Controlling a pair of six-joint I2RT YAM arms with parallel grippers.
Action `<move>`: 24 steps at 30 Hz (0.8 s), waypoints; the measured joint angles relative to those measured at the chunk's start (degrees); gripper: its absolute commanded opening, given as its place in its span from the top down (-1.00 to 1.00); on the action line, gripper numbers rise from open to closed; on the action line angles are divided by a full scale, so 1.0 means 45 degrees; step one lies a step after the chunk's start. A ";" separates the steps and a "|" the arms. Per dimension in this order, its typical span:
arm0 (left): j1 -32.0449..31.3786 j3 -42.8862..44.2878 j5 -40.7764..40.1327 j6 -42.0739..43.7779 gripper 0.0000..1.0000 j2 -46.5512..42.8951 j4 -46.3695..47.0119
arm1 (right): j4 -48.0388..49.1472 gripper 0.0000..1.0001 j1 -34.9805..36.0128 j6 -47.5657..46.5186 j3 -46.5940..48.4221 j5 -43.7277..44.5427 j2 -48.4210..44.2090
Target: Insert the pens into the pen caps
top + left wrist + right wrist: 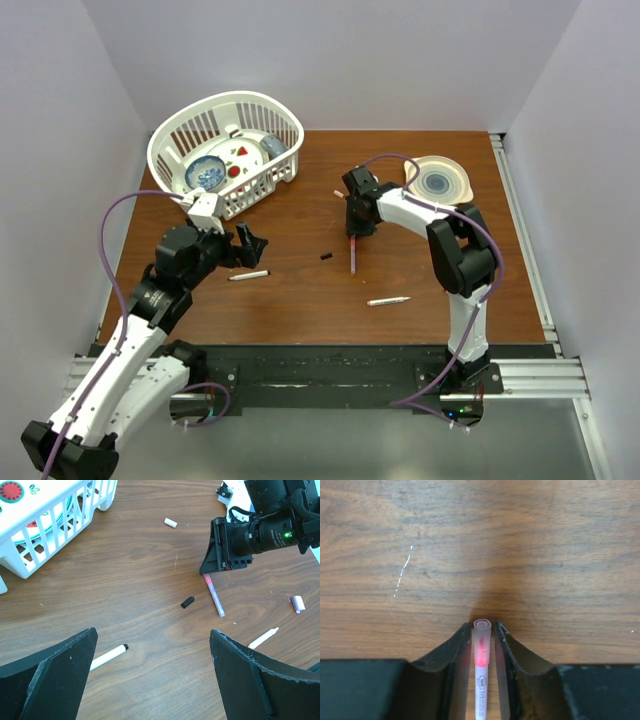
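Note:
A pink pen [481, 680] with a clear pale cap [482, 630] over its pink tip lies on the table. My right gripper [482, 627] straddles its capped end, jaws narrowly open with a thin gap on each side. This pen also shows in the top view [353, 256] and the left wrist view [215, 597]. My left gripper [152, 645] is open and empty above a white pen [107, 656]. A black cap [187, 602] lies between the two grippers. Another white pen [263, 638], a lilac cap [298, 603] and a pale cap [170, 523] lie loose.
A white basket [262, 180] holding dishes stands at the back left. A plate [438, 182] sits at the back right behind the right arm. White walls close in the table on three sides.

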 measured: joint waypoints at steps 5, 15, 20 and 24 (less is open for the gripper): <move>0.0000 0.0000 -0.0257 0.0000 -1.00 -0.0219 0.0000 | -0.0102 0.20 -0.0078 0.0078 0.0136 0.0000 0.0000; 0.0005 0.0000 -0.2166 -0.1083 -0.94 -0.0690 -0.0175 | -0.0646 0.03 -0.0287 -0.0034 0.1015 -0.0146 -0.0291; 0.0010 0.0471 -0.3769 -0.4634 -0.76 -0.0510 -0.1622 | -0.0661 -0.62 -0.0306 -0.0325 -0.0019 -0.0641 -0.2259; 0.0010 0.1661 -0.4741 -0.8165 -0.75 0.0170 -0.3424 | -0.0165 -0.82 -0.0267 -0.0563 -0.1690 -0.1345 -0.5003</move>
